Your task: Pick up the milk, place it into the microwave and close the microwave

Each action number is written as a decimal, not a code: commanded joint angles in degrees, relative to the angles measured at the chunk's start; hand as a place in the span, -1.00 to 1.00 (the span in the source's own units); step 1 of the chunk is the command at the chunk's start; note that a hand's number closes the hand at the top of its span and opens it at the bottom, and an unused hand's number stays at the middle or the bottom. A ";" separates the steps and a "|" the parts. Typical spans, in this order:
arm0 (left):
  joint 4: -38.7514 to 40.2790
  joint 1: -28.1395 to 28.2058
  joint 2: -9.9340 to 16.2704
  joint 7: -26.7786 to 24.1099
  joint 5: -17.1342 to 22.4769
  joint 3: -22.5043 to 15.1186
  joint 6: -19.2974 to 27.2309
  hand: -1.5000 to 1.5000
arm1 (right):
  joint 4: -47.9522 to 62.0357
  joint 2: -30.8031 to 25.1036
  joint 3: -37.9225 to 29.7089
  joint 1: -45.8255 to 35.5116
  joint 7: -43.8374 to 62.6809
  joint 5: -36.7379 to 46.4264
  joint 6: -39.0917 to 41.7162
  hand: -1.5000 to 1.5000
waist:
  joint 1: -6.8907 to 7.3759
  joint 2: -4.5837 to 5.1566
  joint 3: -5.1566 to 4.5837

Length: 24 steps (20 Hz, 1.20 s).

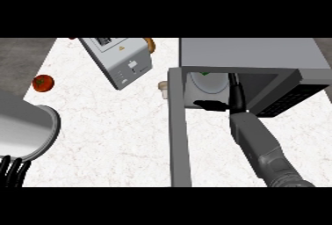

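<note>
Head view of a white, faintly veined stone worktop [117, 132]. At the far right stands a grey box-shaped microwave [250, 52], its door [179, 132] swung open toward the viewer and seen edge-on as a long grey bar. To the right of the opening, the dark keypad panel [288, 99] is angled outward. Inside the cavity lies a round white plate [209, 82].

The right robot hand [213, 105], black on a grey forearm, reaches into the cavity; its fingers are extended, but whether they hold anything cannot be made out. The milk is hidden, so its place and long axis cannot be told.

Left of the microwave door lies a small pale object [164, 87], just beside the hinge edge. Further left is a tilted white toaster-like appliance [120, 59], then a red tomato [43, 83], well apart from the microwave. A large steel pot [29, 127] fills the left edge. Below it the left robot hand [13, 171] shows only straight black fingers.
</note>
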 commanded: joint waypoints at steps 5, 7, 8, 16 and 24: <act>0.41 3.03 -0.49 -2.47 -1.34 -7.02 -4.59 -1.00 | -4.54 2.25 1.82 8.83 -5.14 -0.83 15.59 -1.00 | -1.61 -0.76 -0.11; 1.04 2.44 -0.44 -3.13 -2.97 -6.78 -5.88 -1.00 | -6.44 2.83 1.06 11.13 -7.02 -2.33 18.42 -1.00 | -1.55 -0.65 -0.09; 1.82 -0.05 -0.34 -0.66 -0.78 -6.26 -4.93 -1.00 | -8.77 2.39 1.69 12.83 -5.23 -2.53 19.77 -1.00 | -2.41 -0.88 -0.13; -1.81 -0.31 -0.47 1.10 -8.81 -16.02 -3.28 -1.00 | -25.65 4.01 7.37 29.69 -5.22 -2.33 19.53 -1.00 | -3.17 -1.14 -0.19; 2.98 -12.17 -0.49 6.65 -15.67 -21.36 2.23 1.00 | -50.98 1.67 10.79 46.76 2.68 -6.85 27.05 1.00 | -3.45 -0.86 -0.20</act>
